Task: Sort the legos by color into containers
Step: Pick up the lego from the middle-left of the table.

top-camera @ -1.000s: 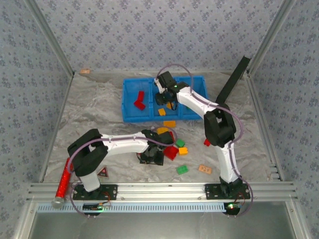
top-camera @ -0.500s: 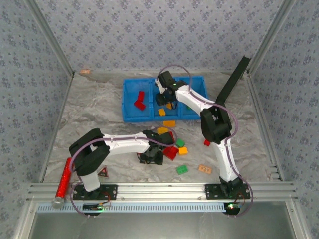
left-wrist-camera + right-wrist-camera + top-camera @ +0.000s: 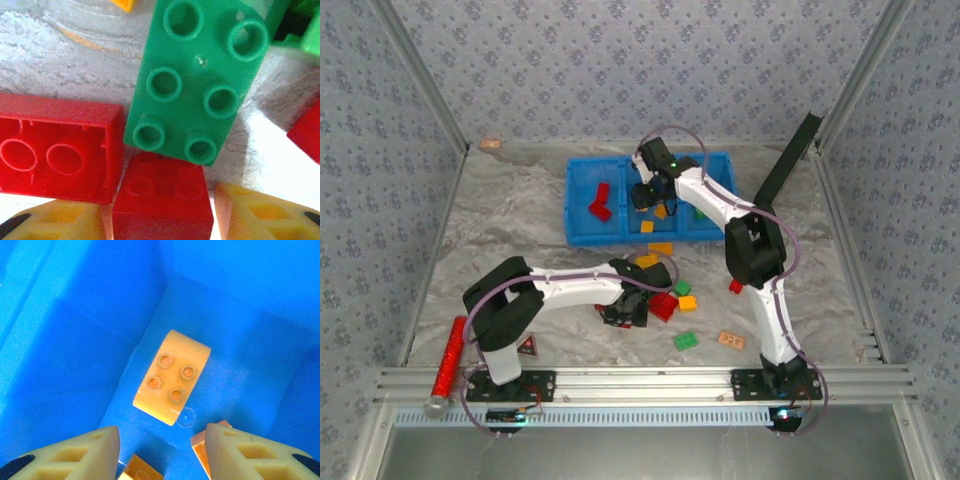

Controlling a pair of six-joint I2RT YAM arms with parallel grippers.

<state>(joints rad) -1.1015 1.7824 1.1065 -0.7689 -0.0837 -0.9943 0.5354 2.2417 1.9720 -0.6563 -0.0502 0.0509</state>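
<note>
Legos (image 3: pixel 195 85) — glossy studded plastic | containers (image 3: pixel 75 315) — smooth blue walls

Blue containers (image 3: pixel 580 190) — red, orange legos (image 3: pixel 599 208) inside, more scattered in front

The tray (image 3: pixel 578 225) is bright blue around an orange-yellow brick (image 3: pixel 171 384). A green brick (image 3: pixel 197 85) abuts red bricks (image 3: pixel 55 150). The walls (image 3: pixel 620 60) carry a pale floral print.

The right gripper (image 3: pixel 647 195) hangs over the middle box of the blue tray (image 3: pixel 582 232), two red legos (image 3: pixel 599 203) lie in its left box, and the left gripper (image 3: pixel 625 312) is down among loose legos (image 3: pixel 686 340) on the table (image 3: pixel 520 220).
</note>
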